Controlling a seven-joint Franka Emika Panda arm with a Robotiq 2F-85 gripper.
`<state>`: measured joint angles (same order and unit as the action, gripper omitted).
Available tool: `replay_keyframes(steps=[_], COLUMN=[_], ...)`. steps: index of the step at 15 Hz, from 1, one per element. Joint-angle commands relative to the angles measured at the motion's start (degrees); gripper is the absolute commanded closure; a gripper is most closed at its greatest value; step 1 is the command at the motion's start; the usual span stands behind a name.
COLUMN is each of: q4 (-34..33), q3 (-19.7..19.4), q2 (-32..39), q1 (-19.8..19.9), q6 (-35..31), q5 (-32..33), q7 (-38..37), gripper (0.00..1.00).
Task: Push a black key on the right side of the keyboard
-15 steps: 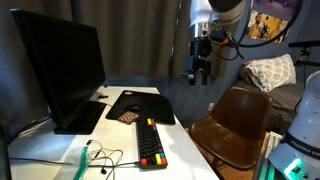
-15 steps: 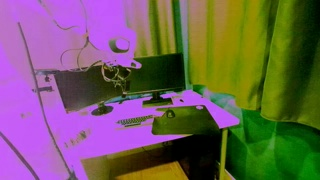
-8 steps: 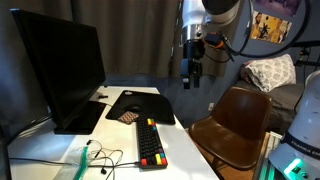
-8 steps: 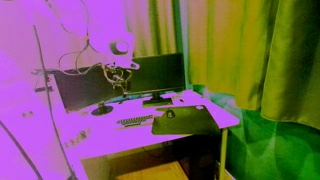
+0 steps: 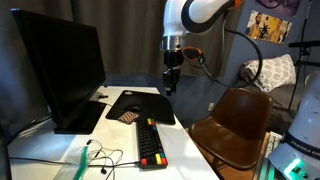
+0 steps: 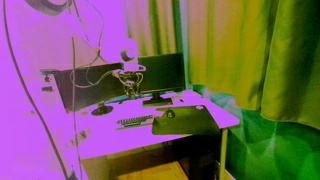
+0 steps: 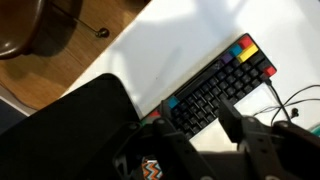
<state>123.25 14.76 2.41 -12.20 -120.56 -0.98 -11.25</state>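
The keyboard (image 5: 150,143) is long, narrow and black, with red, yellow and blue keys at one end. It lies on the white desk in front of the monitor and shows in both exterior views (image 6: 135,121). In the wrist view the keyboard (image 7: 220,85) runs diagonally, with its coloured keys at the upper right. My gripper (image 5: 170,86) hangs in the air high above the keyboard's end next to the black mouse mat (image 5: 140,104), well clear of the keyboard. In the wrist view the gripper (image 7: 199,110) is open and empty, and keyboard keys show between its fingers (image 7: 232,112).
A large black monitor (image 5: 60,70) stands on the desk (image 5: 185,150). A brown chair (image 5: 235,120) stands beside the desk. Loose cables (image 5: 100,158) lie near the keyboard's near end. A small zigzag-patterned item (image 5: 125,117) lies on the mat.
The arm has swung from beside the desk toward it and lowered. The gripper now hangs over the keyboard's end next to the mouse mat. Nothing on the desk has moved.
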Motion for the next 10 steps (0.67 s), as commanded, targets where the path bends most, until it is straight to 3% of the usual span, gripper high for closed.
replay_keyframes(steps=[1, 4, 5, 6, 8, 10], q4=[-4.87, -6.95, -7.39, -5.03, -5.96, -6.59], q3=[-1.11, -1.57, -1.54, -1.60, -1.76, -1.81], q2=[5.95, 10.46, 11.71, 8.44, 10.70, 11.55], q1=[-0.56, -0.78, -0.70, -0.74, -0.74, -0.75], q6=[-4.44, -8.58, -9.79, -7.97, -9.46, -9.64], q5=[1.96, 2.73, 2.88, 1.19, 1.23, 1.30], q7=[0.32, 3.13, 5.52, 3.07, 4.97, 5.43], gripper=[0.77, 0.98, 0.99, 0.87, 0.98, 0.99])
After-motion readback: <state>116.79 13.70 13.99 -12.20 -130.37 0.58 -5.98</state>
